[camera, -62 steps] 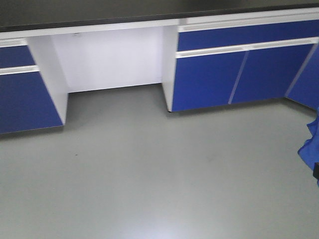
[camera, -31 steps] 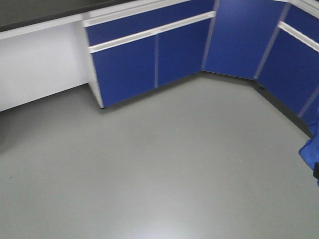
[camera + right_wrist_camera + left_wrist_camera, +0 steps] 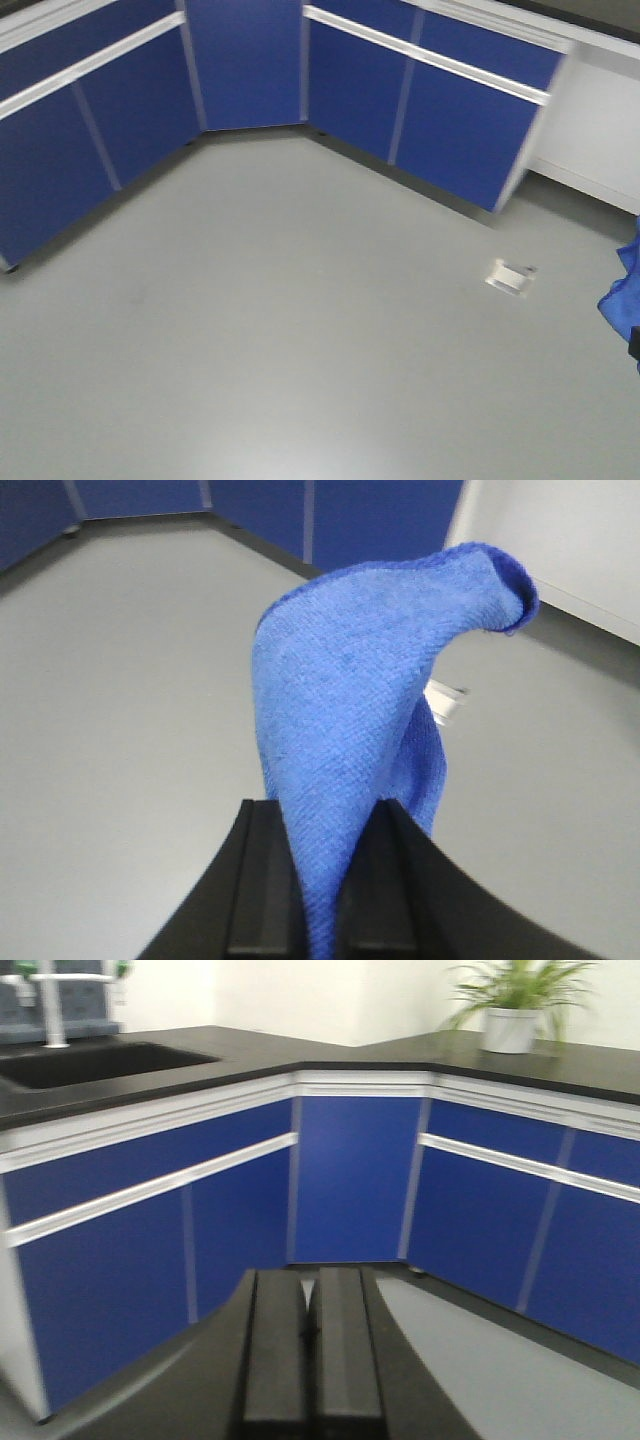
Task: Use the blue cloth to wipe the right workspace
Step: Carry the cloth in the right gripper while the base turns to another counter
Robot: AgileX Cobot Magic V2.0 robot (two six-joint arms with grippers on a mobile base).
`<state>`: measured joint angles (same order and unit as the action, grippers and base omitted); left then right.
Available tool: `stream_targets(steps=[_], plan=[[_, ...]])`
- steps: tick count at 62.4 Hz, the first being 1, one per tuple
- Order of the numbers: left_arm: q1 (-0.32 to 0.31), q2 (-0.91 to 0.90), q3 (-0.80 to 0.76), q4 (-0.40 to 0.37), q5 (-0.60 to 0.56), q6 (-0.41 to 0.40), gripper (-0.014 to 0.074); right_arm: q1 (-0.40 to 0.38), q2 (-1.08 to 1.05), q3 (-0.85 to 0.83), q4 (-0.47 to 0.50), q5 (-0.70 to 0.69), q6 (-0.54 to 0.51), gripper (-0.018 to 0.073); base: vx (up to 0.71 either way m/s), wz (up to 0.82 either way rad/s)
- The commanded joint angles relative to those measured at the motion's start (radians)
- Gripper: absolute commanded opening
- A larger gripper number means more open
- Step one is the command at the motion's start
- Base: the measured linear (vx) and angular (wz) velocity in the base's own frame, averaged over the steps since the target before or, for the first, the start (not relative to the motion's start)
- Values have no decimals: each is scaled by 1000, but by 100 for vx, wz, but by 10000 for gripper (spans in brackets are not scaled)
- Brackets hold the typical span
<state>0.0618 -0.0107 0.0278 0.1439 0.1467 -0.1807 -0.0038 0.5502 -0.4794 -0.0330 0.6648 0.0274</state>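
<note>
The blue cloth (image 3: 370, 680) stands up in a rumpled fold from my right gripper (image 3: 325, 815), which is shut on its lower part, above the grey floor. The front view shows only a corner of that cloth (image 3: 625, 295) at the right edge. My left gripper (image 3: 310, 1280) is shut, its two pads together with nothing between them, and it points at the cabinet corner. A black benchtop (image 3: 590, 1065) runs right of that corner, far off. I take it for the right workspace. Only a sliver of it (image 3: 600, 12) shows in the front view.
Blue cabinet doors (image 3: 250, 60) with white rails form an inner corner ahead. A black sink (image 3: 90, 1060) with a tap sits in the left benchtop. A potted plant (image 3: 512, 1010) stands on the right one. A small white object (image 3: 510, 275) lies on the grey floor (image 3: 280, 320).
The front view has swung to the right: the bench with the open knee gap has left the frame and the cabinet corner has slid to the upper left. The cloth keeps its place at the right edge.
</note>
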Motion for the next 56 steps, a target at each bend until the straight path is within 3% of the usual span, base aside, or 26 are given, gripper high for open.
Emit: stream_targets(steps=[1,37,56], plan=[[-4,-15,30,1,-81,-8,-6,-3,3,-29,-5,-70,-12,-1,-9,-77],[-4,-15,30,1,-81,-8,-6,-3,3,-29,-5,-70,-12,-1,-8,-72],[-4,-15,30,1,-81,-8,-6,-3,3,-29,-5,-69,-12,-1,-1,-38]])
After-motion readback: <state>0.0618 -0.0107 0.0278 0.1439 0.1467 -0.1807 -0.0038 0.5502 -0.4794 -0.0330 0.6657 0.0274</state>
